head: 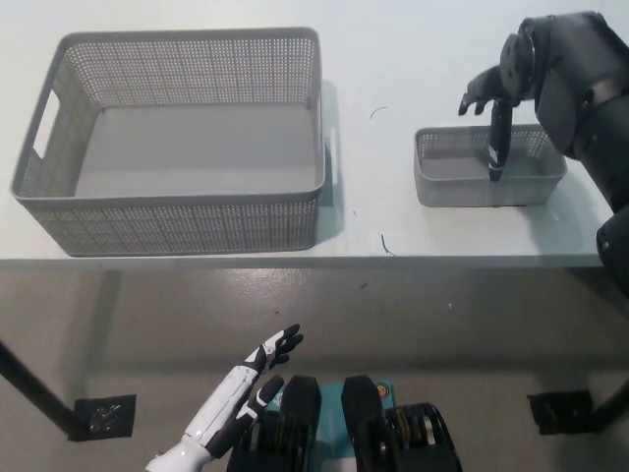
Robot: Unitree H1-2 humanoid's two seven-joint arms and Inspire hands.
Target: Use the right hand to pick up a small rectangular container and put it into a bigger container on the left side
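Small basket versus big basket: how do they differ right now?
The small basket is far smaller than the big basket. It sits at the table's right, the big basket at the left. The right hand hangs over the small basket, one of its fingers dipping inside; nothing is near the big basket. Both are grey, perforated and empty.

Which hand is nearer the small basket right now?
Right. The black right hand is over the small basket, one finger dipping inside. The white left hand rests open below the table edge, well away.

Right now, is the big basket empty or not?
Empty: the big basket shows only bare grey floor. The small basket sits on the table, right of it.
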